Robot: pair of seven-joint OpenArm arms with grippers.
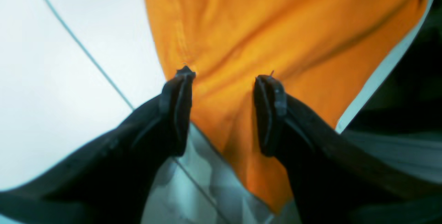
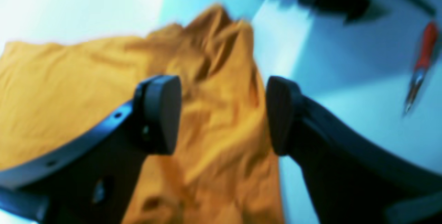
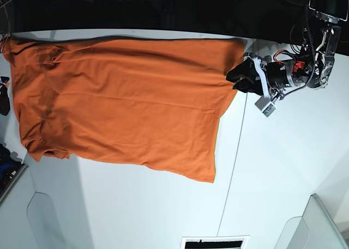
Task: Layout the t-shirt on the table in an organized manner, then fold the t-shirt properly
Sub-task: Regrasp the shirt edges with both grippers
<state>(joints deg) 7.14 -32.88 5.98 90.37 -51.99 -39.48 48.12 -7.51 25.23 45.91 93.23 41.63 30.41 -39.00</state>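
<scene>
Spreading over the surface (image 3: pixel 283 167), the t-shirt (image 3: pixel 120 96) stops just short of our far-left edge. Both the left tool (image 1: pixel 224 79) and the blurred right tool (image 2: pixel 223 113) gape, released.

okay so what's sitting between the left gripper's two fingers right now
Nothing. In the left wrist view, the open left gripper is above a strip of cloth near the shirt's edge, with the white table beside it. Whether the fingertips touch the cloth is unclear.

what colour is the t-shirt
Plain orange t-shirt; the base view shows it best.
</scene>
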